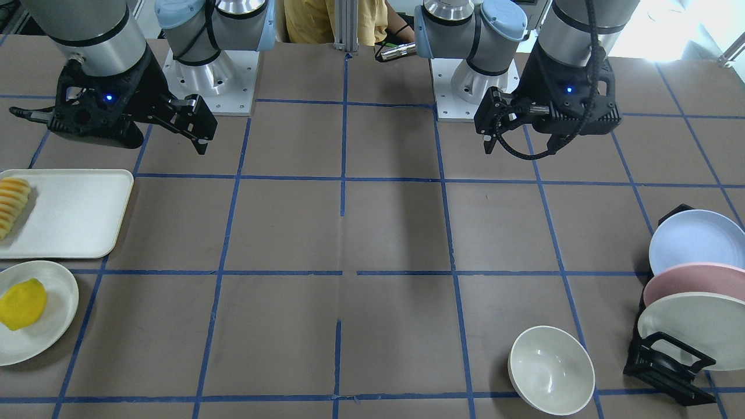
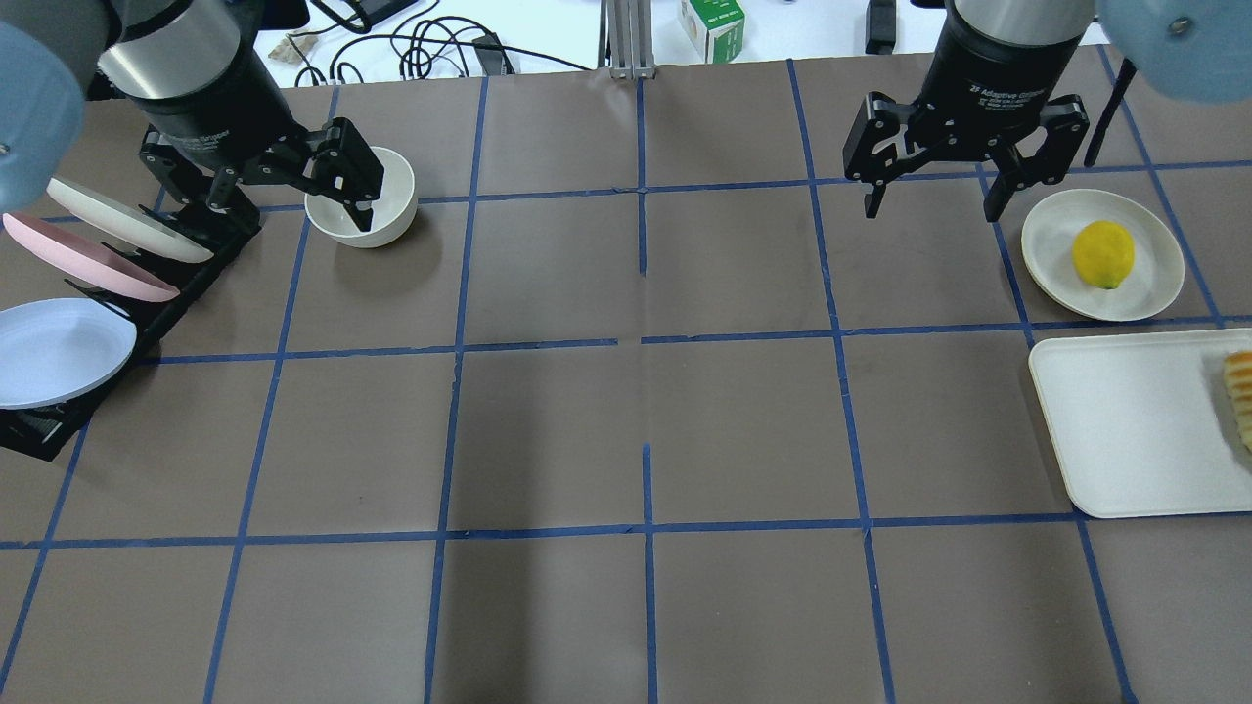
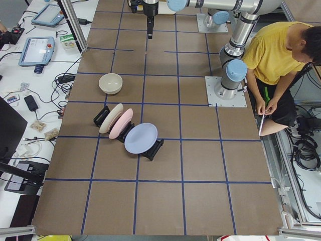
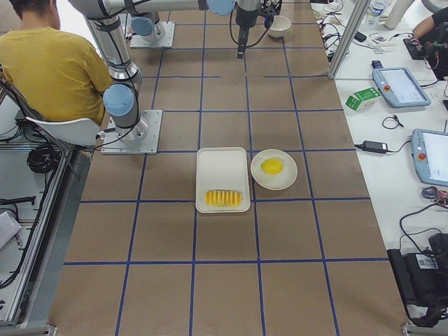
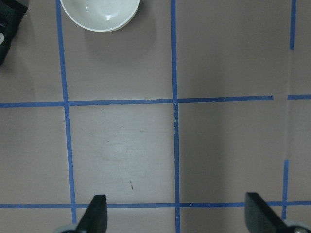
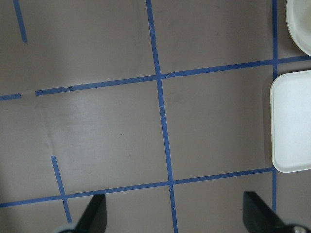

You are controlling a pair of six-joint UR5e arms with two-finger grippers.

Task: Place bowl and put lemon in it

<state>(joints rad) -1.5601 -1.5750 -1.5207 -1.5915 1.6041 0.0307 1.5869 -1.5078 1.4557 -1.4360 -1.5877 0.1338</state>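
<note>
brown table (image 1: 384,233) carries bowl (image 1: 551,370), plate (image 1: 61,291), tray (image 1: 75,215), rack (image 1: 666,373).

The deep round glossy off-white bowl (image 1: 551,370) stood on the brown grid-taped table (image 1: 378,233), on the robot's left at the far side, just inboard of the black plate rack (image 1: 669,372). On the robot's right, the bright yellow oval lemon (image 1: 22,304) lay on the flat cream round plate (image 1: 58,326). This plate sat just beyond the white rectangular tray (image 1: 70,215), which bore a ridged golden bread roll at its outer end.
</note>
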